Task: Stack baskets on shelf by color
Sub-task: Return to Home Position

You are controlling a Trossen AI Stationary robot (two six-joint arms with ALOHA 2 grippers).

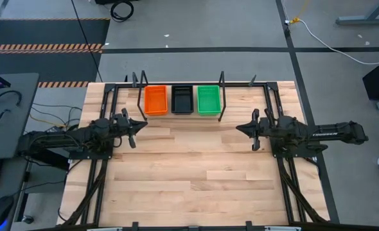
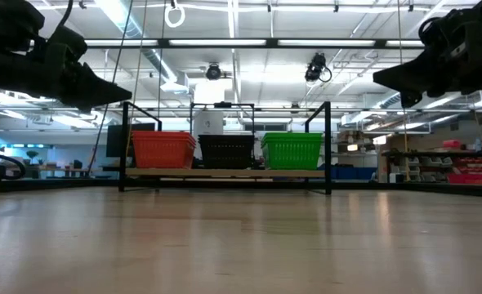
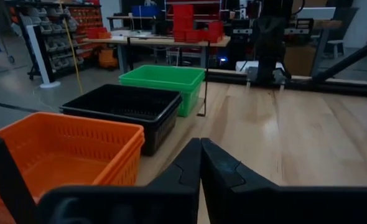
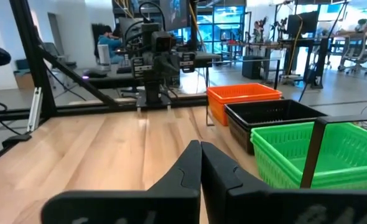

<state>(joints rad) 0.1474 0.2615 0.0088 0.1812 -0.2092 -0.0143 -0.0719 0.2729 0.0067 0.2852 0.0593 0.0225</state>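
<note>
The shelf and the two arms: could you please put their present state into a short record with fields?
Shelf: along the far edge of the table
Order, left to right in the high view: orange stack, black stack, green stack
Baskets off the shelf: none in view
Left gripper: shut, empty, raised, nearest the orange stack
Right gripper: shut, empty, raised, nearest the green stack

A large robotics lab. Ceiling strip lights run at twelve o'clock. Stocked storage shelves stand at three o'clock.
</note>
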